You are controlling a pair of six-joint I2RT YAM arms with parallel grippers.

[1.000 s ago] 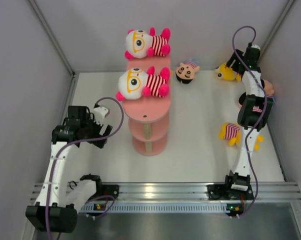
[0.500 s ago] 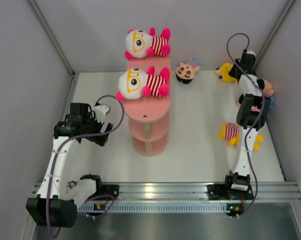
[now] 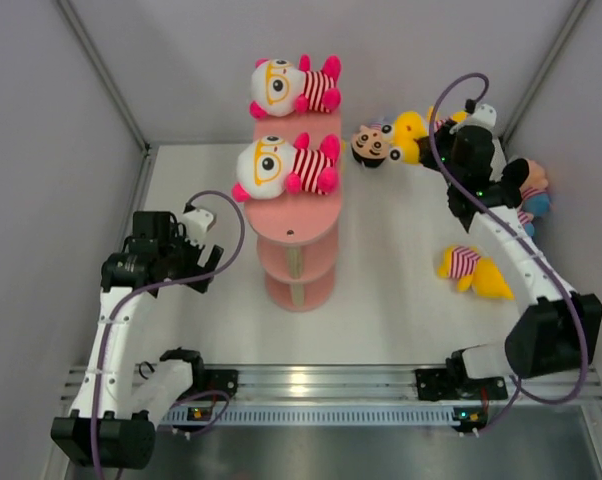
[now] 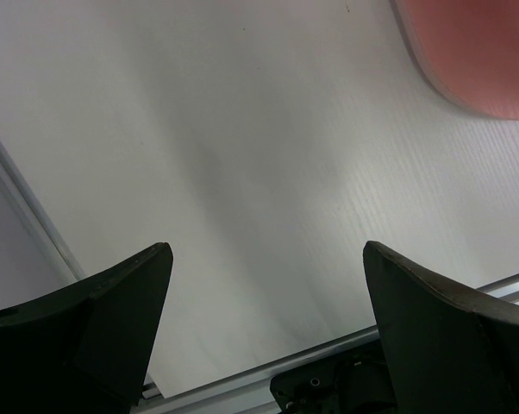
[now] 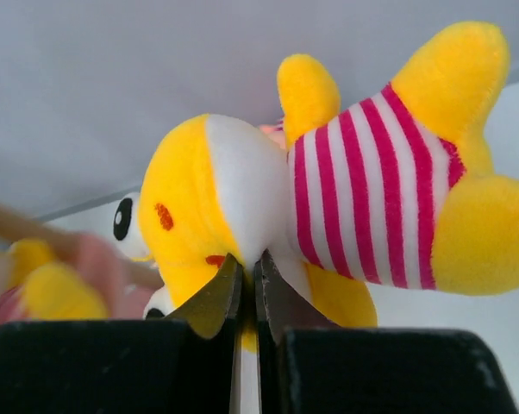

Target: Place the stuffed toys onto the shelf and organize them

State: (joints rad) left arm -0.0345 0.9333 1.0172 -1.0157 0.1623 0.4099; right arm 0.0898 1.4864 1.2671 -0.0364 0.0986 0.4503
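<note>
Bear (image 5: pixel 346 190) (yellow, striped shirt) pinched betw. R gripper (image 5: pixel 246 272) jaws; L gripper (image 4: pixel 266 259) jaws spread, empty.

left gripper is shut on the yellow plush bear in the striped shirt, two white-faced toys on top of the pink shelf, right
Wrong arm: the right gripper is shut on the yellow plush bear in the striped shirt, as the right wrist view shows. The rest holds.

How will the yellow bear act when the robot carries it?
Probably floppy: the yellow bear is soft plush, and the right gripper pinches only a fold near its neck, so the body would likely dangle. Small and stuffed, it looks light. Its fuzzy fabric seems grippy, though such a small pinch might slip.
</note>
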